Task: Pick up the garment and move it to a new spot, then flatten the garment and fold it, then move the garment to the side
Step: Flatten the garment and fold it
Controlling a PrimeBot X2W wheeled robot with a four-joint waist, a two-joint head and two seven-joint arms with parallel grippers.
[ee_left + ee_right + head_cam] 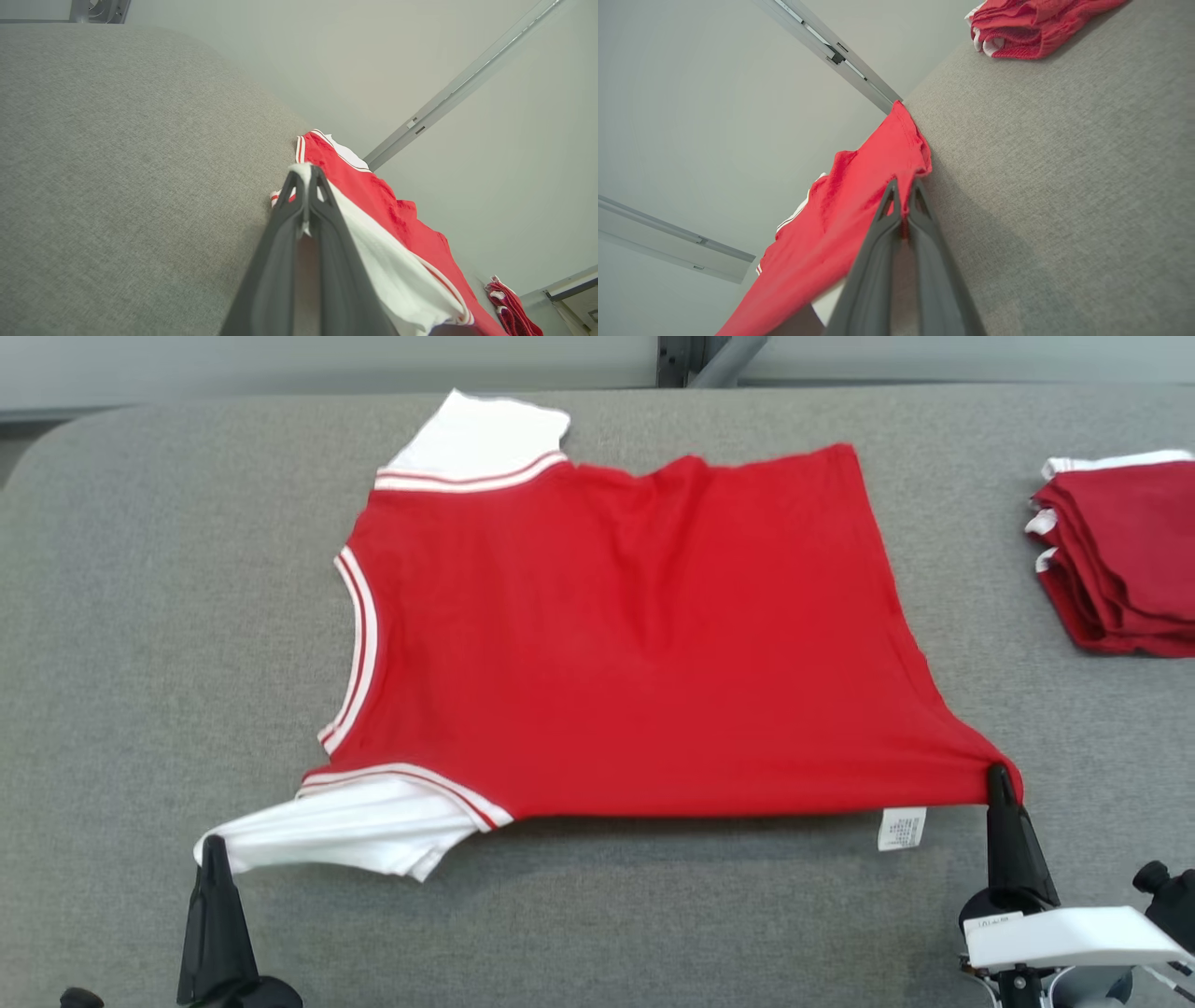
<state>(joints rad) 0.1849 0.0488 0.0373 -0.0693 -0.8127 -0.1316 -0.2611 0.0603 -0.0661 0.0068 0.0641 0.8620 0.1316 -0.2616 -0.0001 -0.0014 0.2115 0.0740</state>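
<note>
Sleeve cloth (345,826), white, is clenched in the left fingers (215,915) at the near left of the grey worktop (112,616); from there the red garment (616,635) spreads across the middle, neckline leftward, its near edge stretched taut; a white label (902,828) hangs from that edge. Just right of the label, the right fingers (1013,849) pinch the garment's near hem corner; further right, well apart, lies a stack of folded red clothes (1120,560).
</note>
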